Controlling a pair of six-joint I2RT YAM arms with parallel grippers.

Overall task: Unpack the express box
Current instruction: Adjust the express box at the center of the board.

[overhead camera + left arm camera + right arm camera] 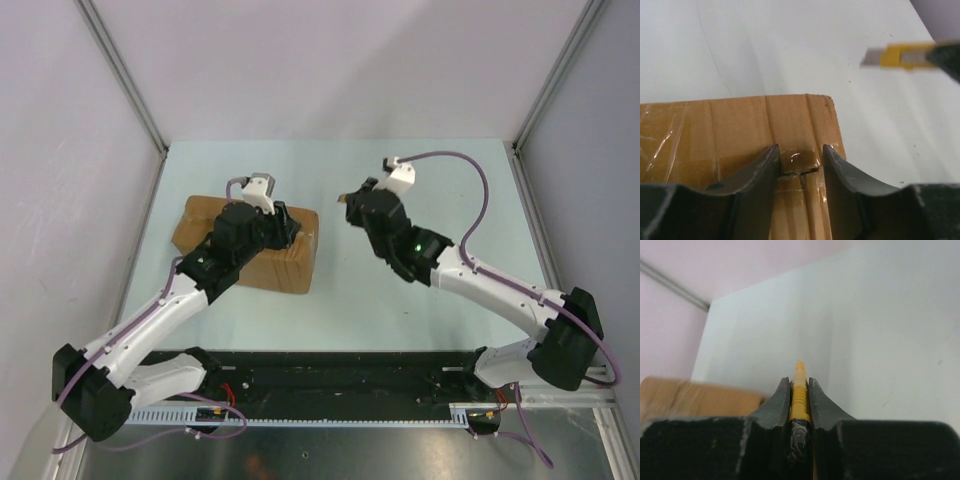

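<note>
The express box (pixel 288 268) is a brown cardboard carton lying left of centre on the table. My left gripper (pixel 288 228) is open and sits low over the box's right end. In the left wrist view its fingers (pixel 762 172) stand either side of a taped seam on the box top (pixel 740 125), where a short cut shows in the tape (pixel 799 170). My right gripper (pixel 352 207) hovers just right of the box, shut on a yellow utility knife (pixel 799 385). The knife (pixel 905 56), blade out, shows blurred above the table beyond the box corner.
The pale green table (pixel 420 180) is bounded by grey walls with metal corner posts (pixel 125 75). A black rail (pixel 330 385) runs along the near edge between the arm bases. The box's edge (pixel 695 395) shows to the left in the right wrist view.
</note>
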